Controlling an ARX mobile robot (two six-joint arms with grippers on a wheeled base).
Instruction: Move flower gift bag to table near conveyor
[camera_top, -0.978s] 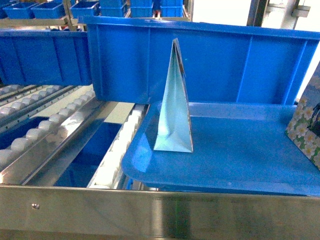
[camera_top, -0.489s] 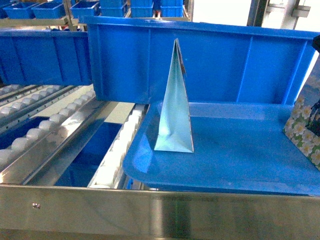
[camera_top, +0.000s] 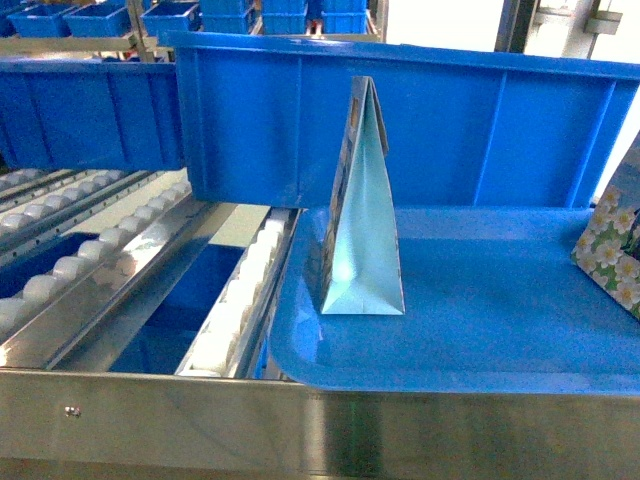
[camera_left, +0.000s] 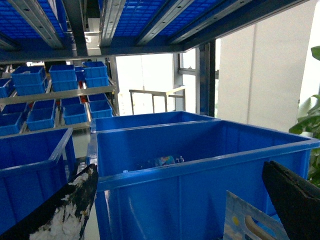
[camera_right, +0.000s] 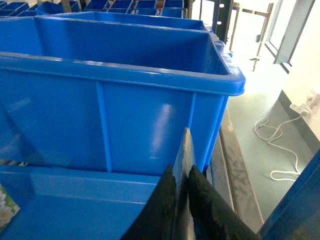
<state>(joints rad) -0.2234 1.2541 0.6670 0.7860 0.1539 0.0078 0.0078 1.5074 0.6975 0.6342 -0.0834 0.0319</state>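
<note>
The flower gift bag (camera_top: 612, 250), printed with white blossoms, stands at the right edge of a blue tray (camera_top: 480, 340) in the head view. A patch of it also shows in the right wrist view (camera_right: 5, 210). My right gripper (camera_right: 182, 172) is shut on a thin grey upright edge (camera_right: 186, 142) that looks like this bag's top. A pale blue gift bag (camera_top: 362, 230) stands mid-tray. My left gripper (camera_left: 178, 167) is open, and a printed bag top with a beige handle (camera_left: 250, 222) sits low beside its right finger (camera_left: 295, 200). The conveyor (camera_top: 110, 250) runs along the left. The table is out of view.
A large blue bin (camera_top: 400, 120) stands right behind the tray, with another bin (camera_top: 90, 110) to its left. A steel rail (camera_top: 300, 430) crosses the front. Shelves of small blue bins (camera_left: 50, 95) fill the background. A floor cable (camera_right: 275, 150) lies far right.
The tray has slid to the right. The pale blue bag on it moved right and turned, now showing its patterned side. The flower gift bag shifted slightly right.
</note>
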